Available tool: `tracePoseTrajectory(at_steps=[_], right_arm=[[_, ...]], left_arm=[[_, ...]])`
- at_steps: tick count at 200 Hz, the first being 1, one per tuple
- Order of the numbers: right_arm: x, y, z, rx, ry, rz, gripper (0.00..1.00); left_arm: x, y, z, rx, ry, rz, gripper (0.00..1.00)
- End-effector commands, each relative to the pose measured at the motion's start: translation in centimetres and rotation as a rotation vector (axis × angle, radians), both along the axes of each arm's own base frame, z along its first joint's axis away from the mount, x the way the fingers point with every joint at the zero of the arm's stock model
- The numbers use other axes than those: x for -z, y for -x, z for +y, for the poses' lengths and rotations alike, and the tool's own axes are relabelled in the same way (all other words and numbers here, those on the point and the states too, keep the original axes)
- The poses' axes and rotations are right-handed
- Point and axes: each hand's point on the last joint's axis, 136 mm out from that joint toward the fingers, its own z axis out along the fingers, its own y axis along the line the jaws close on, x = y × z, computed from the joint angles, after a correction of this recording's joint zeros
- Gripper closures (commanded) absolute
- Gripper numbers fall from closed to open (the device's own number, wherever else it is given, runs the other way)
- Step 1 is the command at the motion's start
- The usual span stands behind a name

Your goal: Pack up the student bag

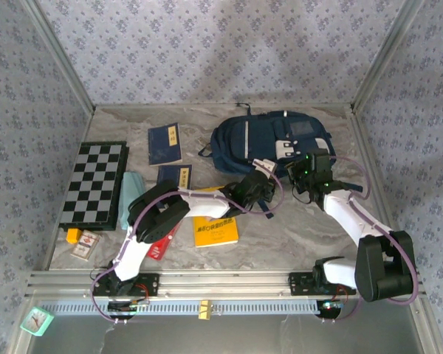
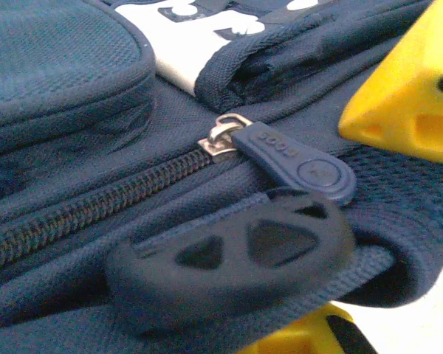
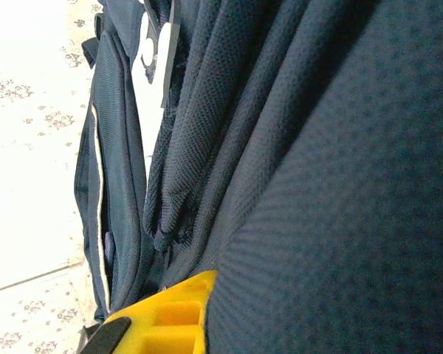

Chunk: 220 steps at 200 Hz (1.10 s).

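There's the student bag (image 1: 269,140) far-centre on the table (image 1: 295,236), left gripper (image 1: 263,172) at its near edge, jaws nearly closed at the zipper pull (image 2: 284,158) — zip track (image 2: 96,210) stretching off along the seam — right gripper (image 1: 311,168) against fabric, grip unreadable.

Counted one student bag (image 1: 269,144). Spotted two navy booklets (image 1: 164,143) left of the bag, one yellow book (image 1: 215,228) on its near side, one chessboard (image 1: 94,182) far left of it.
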Motion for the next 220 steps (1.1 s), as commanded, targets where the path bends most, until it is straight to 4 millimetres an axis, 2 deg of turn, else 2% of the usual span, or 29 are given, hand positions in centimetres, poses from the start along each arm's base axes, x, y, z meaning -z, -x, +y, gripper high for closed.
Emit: tracePoseTrajectory(at_steps=[1, 39, 94, 151, 190, 220], right_arm=[[-1.9, -0.5, 0.6, -0.048, -0.029, -0.061, 1.0], [-2.5, -0.8, -0.3, -0.057, -0.011, -0.064, 1.0], [-3.7, -1.0, -1.5, -0.066, -0.001, -0.082, 1.0], [-4.4, -1.7, -2.7, -0.076, 0.005, -0.086, 1.0], [-5.0, -3.4, -4.9, -0.095, 0.033, -0.083, 1.0], [-5.0, -5.8, -6.2, -0.117, 0.014, -0.08, 1.0]], left_arm=[[-3.7, 0.1, -1.1, 0.05, 0.093, -0.049, 1.0], [-3.6, 0.6, 0.4, 0.055, 0.077, -0.046, 1.0], [-2.3, 0.8, 3.0, 0.038, 0.042, 0.01, 1.0], [-2.2, 1.6, 4.5, 0.079, 0.011, 0.003, 1.0], [-1.8, 1.5, 7.5, 0.067, -0.045, 0.034, 1.0], [-1.5, 1.9, 7.7, 0.104, -0.077, 0.06, 1.0]])
